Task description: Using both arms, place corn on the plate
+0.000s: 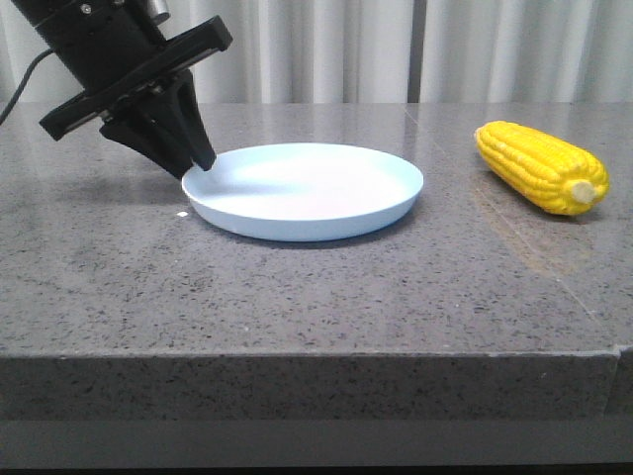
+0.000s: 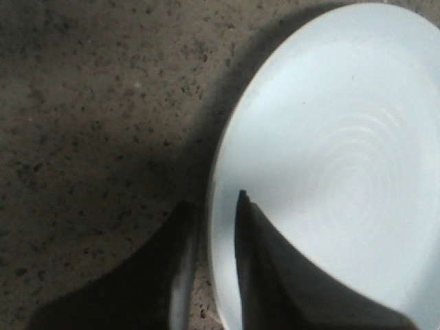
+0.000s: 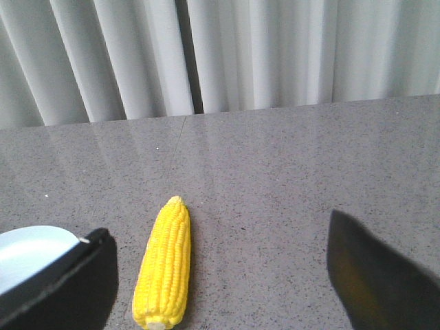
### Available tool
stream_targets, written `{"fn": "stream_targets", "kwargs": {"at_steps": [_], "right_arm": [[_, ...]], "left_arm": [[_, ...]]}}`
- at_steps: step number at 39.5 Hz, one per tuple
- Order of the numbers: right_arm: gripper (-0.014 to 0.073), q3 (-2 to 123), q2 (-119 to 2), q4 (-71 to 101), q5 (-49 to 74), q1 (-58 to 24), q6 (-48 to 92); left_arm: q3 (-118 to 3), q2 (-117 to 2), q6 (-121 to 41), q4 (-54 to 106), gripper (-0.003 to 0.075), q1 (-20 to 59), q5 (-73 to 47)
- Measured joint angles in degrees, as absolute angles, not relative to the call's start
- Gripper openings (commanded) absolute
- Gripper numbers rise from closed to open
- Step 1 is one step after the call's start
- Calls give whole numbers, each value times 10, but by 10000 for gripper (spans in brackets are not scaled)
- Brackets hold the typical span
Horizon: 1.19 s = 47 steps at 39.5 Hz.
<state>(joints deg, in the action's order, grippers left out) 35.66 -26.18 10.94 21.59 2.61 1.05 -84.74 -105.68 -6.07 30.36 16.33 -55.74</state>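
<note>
The plate (image 1: 396,193) sits on the grey stone table (image 1: 297,297), a little left of centre in the front view. The left gripper (image 1: 198,163) reaches down from the upper left and meets the plate at its left rim. The left wrist view shows how: one dark finger (image 2: 275,275) lies over the inside of the plate (image 2: 330,172), the other finger (image 2: 165,275) over the table (image 2: 89,117) just outside, with the rim in the narrow gap between them. The jaws look nearly closed around the rim (whether they actually press on it, I cannot tell).

The corn (image 1: 539,166) lies on its side on the table at the right, well apart from the plate, its pale stub end pointing toward the front right edge. Nothing touches it.

In the right wrist view the right gripper (image 3: 220,275) stands wide open, its two dark fingers (image 3: 69,289) far apart at either side of the picture. The corn (image 3: 165,265) lies between them, closer to the finger on the plate's side, not touching either as far as can be seen. A sliver of the plate (image 3: 31,251) shows beyond that finger. Pale curtains (image 3: 220,55) hang behind the table (image 3: 275,172)
</note>
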Motion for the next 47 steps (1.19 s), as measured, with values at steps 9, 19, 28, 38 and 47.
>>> {"fn": "stream_targets", "kwargs": {"at_steps": [9,19,28,38,47], "right_arm": [[643,357,-262,109,216,26,11],[643,357,-262,109,216,26,11],[643,357,-262,109,216,26,11],[643,357,-262,109,216,26,11],[643,357,-262,109,216,26,11]], "left_arm": [[-849,-1033,-61,263,288,152,-557],[-832,-916,-44,145,98,109,-560],[-751,-808,-17,64,-20,60,-552],[-618,-644,-15,49,-20,49,-464],[-474,-439,-15,48,-20,49,-351]]}}
